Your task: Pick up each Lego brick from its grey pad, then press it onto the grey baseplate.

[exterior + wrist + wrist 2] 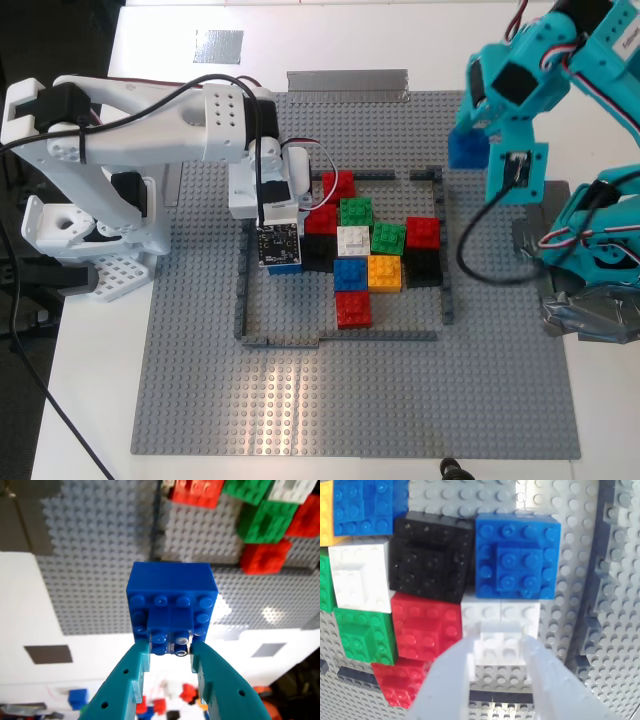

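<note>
First claw (170, 652) clenched a blue Lego brick (171, 607) high above the grey baseplate (200, 400); second claw (497, 652) gripped a white brick (500, 630) down beside the cluster.

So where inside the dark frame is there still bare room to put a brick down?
Bare grey studded baseplate shows inside the thin dark-grey brick frame at the corner nearest the exterior view's bottom left, below the white arm's pincer. A narrow strip runs beside the red square brick. The cluster of coloured bricks around the white square brick is crowded.
</note>
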Robot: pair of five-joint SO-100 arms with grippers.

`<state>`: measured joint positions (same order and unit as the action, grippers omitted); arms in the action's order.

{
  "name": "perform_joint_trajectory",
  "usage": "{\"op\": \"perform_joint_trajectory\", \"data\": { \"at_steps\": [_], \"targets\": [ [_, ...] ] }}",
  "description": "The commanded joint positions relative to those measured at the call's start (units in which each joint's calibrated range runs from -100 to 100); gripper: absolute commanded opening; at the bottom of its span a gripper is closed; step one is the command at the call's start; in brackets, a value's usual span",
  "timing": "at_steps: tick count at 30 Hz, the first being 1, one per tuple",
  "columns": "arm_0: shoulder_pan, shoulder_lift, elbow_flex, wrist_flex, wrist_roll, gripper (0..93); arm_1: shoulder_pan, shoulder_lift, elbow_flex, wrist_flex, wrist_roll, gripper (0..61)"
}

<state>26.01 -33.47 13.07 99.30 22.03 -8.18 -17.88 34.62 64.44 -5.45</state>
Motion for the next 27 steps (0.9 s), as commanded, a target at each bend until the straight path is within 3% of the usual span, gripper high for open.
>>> {"op": "perform_joint_trajectory", "data": {
  "at_steps": [1,4,13,22,27],
  "targets": [
    [-11.0,-1.5,-1.0,0.7,-3.8,0.0,-0.3,-0.3,-0.4,-0.1,0.4,1.1],
    [-18.4,-1.5,-1.0,0.7,-6.7,0.0,-0.4,-0.2,-0.4,0.7,0.2,11.3],
    [-36.5,-0.6,-0.8,0.7,-16.3,0.0,-0.6,-1.4,-2.2,3.9,-0.1,18.0],
    [-44.6,3.7,-0.1,-4.4,-20.8,0.0,-2.4,-11.7,-5.3,8.9,0.6,17.9],
    [-44.5,11.8,-2.7,0.5,-28.9,0.0,-4.8,-15.2,-10.4,13.5,1.4,16.1]
  ]
}}
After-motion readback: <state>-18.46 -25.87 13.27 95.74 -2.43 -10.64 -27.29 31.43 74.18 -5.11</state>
